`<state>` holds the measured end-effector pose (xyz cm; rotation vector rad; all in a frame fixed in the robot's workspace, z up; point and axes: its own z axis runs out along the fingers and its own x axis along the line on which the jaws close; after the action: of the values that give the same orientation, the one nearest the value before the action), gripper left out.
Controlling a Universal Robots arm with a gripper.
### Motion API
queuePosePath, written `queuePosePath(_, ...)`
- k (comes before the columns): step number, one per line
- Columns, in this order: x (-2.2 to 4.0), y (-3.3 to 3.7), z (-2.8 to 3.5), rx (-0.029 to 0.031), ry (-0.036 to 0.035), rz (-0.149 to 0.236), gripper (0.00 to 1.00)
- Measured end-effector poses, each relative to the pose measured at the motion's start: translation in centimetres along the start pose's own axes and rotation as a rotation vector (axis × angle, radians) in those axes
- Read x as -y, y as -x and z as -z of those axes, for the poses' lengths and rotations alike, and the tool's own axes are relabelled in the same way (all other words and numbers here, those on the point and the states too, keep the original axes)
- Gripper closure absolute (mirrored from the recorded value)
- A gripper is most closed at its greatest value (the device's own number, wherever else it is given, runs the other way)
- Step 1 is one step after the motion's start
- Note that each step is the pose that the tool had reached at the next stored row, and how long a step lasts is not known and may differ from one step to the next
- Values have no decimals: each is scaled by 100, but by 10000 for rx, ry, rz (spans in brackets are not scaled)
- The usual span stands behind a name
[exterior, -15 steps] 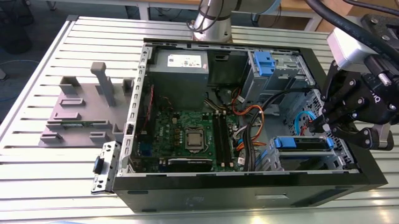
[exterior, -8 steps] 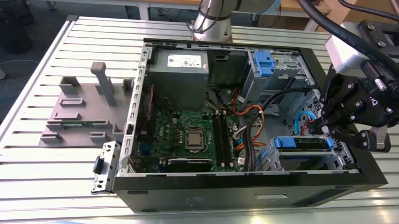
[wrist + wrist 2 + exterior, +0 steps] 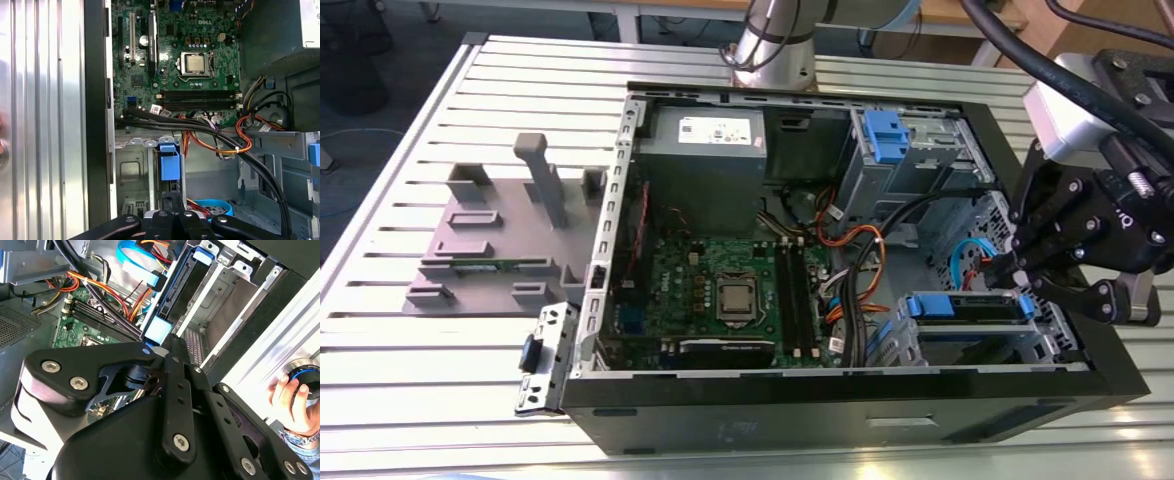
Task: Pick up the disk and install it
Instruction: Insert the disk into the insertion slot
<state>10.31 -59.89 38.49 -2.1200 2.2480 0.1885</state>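
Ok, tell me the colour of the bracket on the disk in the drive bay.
Blue, clearest in the exterior view on the disk.

You are looking at a ribbed metal surface (image 3: 400,330) that is carrying everything here. An open black computer case (image 3: 854,405) is lying flat on it, filling the middle and the exterior view's right. A grey plastic stand (image 3: 500,235) with upright posts is sitting beside the case, toward the exterior view's left, also directly on the surface.
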Motion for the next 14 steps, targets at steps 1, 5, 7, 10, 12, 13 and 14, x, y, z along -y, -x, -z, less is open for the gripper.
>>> queuePosePath(1,2,0,-1,0,0,1,89)
queuePosePath(5,19,-3,-34,-3,0,1,89)
queuePosePath(7,19,-3,-38,-3,0,1,89)
queuePosePath(10,21,-5,-54,-4,0,1,89)
queuePosePath(12,25,-6,-64,-4,0,2,89)
queuePosePath(13,30,-6,-68,-5,0,3,89)
queuePosePath(14,36,-7,-74,-4,0,3,89)
